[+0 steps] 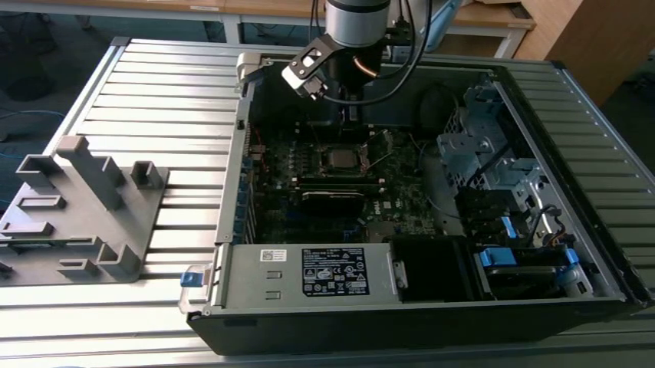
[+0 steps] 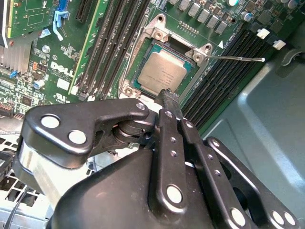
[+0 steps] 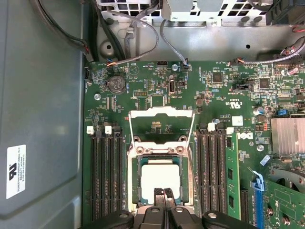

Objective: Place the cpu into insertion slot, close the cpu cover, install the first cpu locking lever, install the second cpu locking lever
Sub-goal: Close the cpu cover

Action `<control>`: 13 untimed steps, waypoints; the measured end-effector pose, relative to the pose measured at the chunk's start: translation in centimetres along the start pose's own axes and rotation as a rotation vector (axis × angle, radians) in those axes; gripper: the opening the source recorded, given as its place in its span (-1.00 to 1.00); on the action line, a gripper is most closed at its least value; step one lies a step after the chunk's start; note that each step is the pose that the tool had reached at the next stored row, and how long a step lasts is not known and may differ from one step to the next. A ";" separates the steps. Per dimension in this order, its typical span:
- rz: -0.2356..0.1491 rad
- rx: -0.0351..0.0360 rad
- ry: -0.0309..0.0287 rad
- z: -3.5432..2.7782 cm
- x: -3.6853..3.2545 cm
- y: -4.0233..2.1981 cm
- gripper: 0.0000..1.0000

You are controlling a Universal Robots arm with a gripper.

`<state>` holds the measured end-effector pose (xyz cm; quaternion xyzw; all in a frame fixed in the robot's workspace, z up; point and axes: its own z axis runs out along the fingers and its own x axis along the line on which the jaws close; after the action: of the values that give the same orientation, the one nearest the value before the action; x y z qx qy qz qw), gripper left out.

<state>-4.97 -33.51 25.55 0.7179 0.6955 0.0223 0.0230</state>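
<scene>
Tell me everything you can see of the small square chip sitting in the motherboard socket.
The small flat square cpu has a matt silver-grey metal top with faint print and a thin green border. It lies flat in the dark square insertion slot with a silvery rim, between long black memory slots. The thin silvery cpu cover is swung open, leaving it bare. The black gripper, fingers shut, hangs over one edge; contact cannot be judged.

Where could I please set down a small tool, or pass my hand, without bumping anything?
The slatted table is bare on the exterior view's left, between the fixture and the case and beyond the fixture. Inside the case it is crowded: the gripper hangs over the cpu, with memory slots on both sides.
</scene>
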 end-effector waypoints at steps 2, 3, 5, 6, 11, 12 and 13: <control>0.000 0.0001 -0.0003 -0.04 0.00 0.00 -0.80; 0.000 0.0001 -0.0002 -0.05 0.00 0.00 -0.80; 0.000 0.0000 0.0000 -0.07 0.00 0.07 -0.80; 0.000 -0.0001 0.0001 -0.07 0.00 0.07 -0.80; 0.000 -0.0001 0.0000 -0.22 0.00 0.08 -0.80; 0.000 -0.0001 0.0002 -0.22 0.00 0.08 -0.80; 0.000 -0.0002 0.0002 -0.22 0.00 0.08 -0.80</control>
<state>-4.90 -33.51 25.77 0.7179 0.6954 0.0225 0.0230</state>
